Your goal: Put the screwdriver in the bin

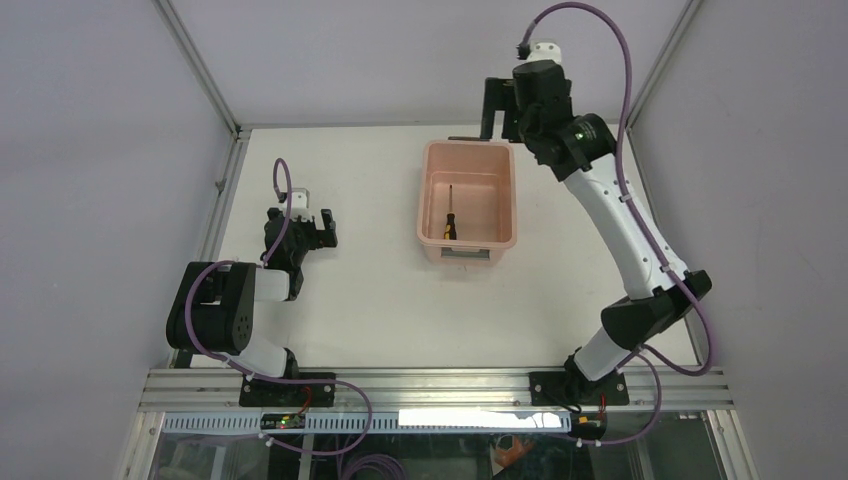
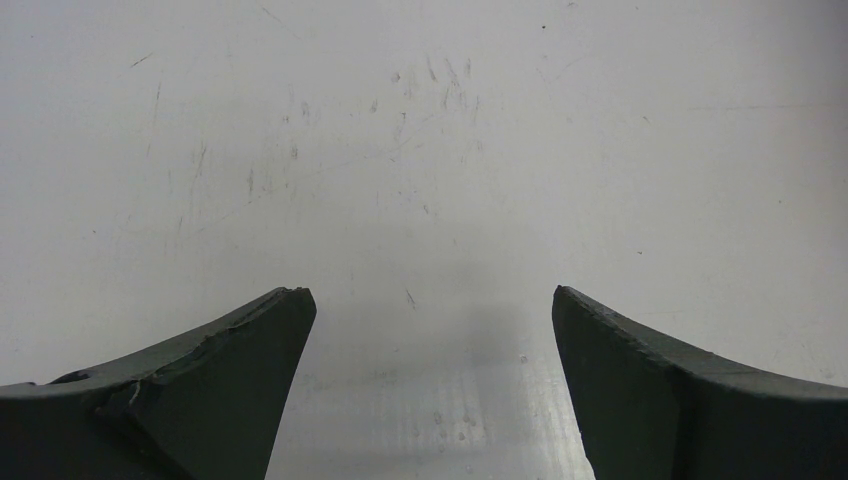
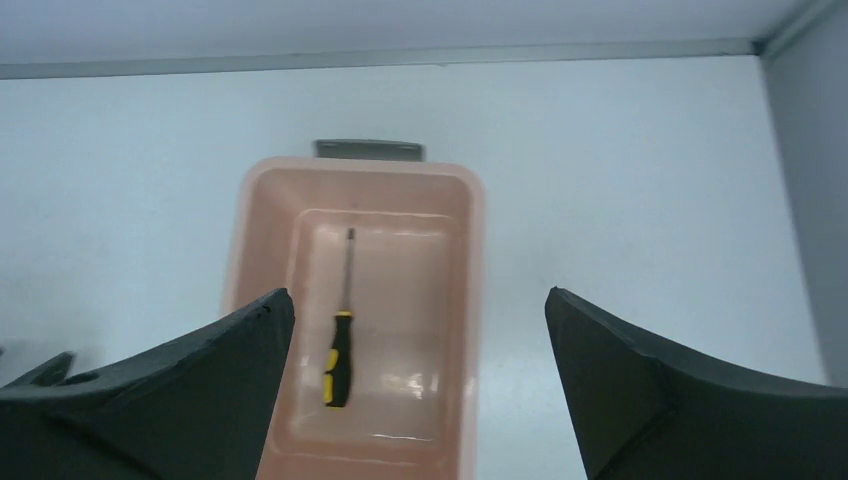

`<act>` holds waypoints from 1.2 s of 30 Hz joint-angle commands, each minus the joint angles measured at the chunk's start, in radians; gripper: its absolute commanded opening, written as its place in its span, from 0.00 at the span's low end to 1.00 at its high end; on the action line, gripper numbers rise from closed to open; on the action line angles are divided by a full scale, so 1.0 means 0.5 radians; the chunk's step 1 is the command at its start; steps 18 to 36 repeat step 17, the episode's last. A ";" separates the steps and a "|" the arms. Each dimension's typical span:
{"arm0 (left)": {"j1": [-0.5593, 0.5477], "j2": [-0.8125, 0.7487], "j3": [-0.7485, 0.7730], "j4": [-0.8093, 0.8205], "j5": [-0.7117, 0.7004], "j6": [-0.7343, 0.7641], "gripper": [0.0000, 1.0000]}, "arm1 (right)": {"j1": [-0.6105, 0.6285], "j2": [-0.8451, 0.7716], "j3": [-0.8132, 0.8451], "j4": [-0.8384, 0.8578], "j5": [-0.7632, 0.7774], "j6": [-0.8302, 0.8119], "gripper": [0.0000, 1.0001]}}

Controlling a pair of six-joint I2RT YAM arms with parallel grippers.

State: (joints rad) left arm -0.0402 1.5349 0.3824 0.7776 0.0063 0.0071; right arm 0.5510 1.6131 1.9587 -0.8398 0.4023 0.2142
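Right pincer [image 3: 417, 293] apart from screwdriver [image 3: 339, 355] in bin [image 3: 462, 280]

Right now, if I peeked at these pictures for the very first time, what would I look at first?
The pink bin in the middle of the table stands out first, with the black-and-yellow screwdriver lying flat inside it. Next comes the right end effector, open and empty by the bin's far end. The left end effector is open too, over bare table on the left.
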 commanded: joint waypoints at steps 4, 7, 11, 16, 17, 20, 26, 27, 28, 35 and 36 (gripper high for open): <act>-0.015 -0.055 0.002 0.053 0.014 -0.033 0.99 | -0.521 -0.052 0.038 -0.391 0.182 -0.135 0.99; -0.017 -0.055 0.002 0.052 0.015 -0.033 0.99 | -0.728 -0.067 0.023 -0.394 0.096 -0.205 0.99; -0.016 -0.055 0.002 0.052 0.015 -0.033 0.99 | -0.913 -0.089 -0.047 -0.316 0.022 -0.274 0.99; -0.015 -0.054 0.002 0.052 0.015 -0.033 0.99 | -0.992 -0.141 -0.153 -0.258 -0.029 -0.278 0.99; -0.015 -0.055 0.002 0.052 0.015 -0.033 0.99 | -0.992 -0.163 -0.201 -0.225 -0.037 -0.279 0.99; -0.015 -0.055 0.002 0.052 0.015 -0.033 0.99 | -0.992 -0.163 -0.201 -0.225 -0.037 -0.279 0.99; -0.015 -0.055 0.002 0.052 0.015 -0.033 0.99 | -0.992 -0.163 -0.201 -0.225 -0.037 -0.279 0.99; -0.015 -0.055 0.002 0.052 0.015 -0.033 0.99 | -0.992 -0.163 -0.201 -0.225 -0.037 -0.279 0.99; -0.015 -0.055 0.002 0.052 0.015 -0.033 0.99 | -0.992 -0.163 -0.201 -0.225 -0.037 -0.279 0.99; -0.015 -0.055 0.002 0.052 0.015 -0.033 0.99 | -0.992 -0.163 -0.201 -0.225 -0.037 -0.279 0.99; -0.015 -0.055 0.002 0.052 0.015 -0.033 0.99 | -0.992 -0.163 -0.201 -0.225 -0.037 -0.279 0.99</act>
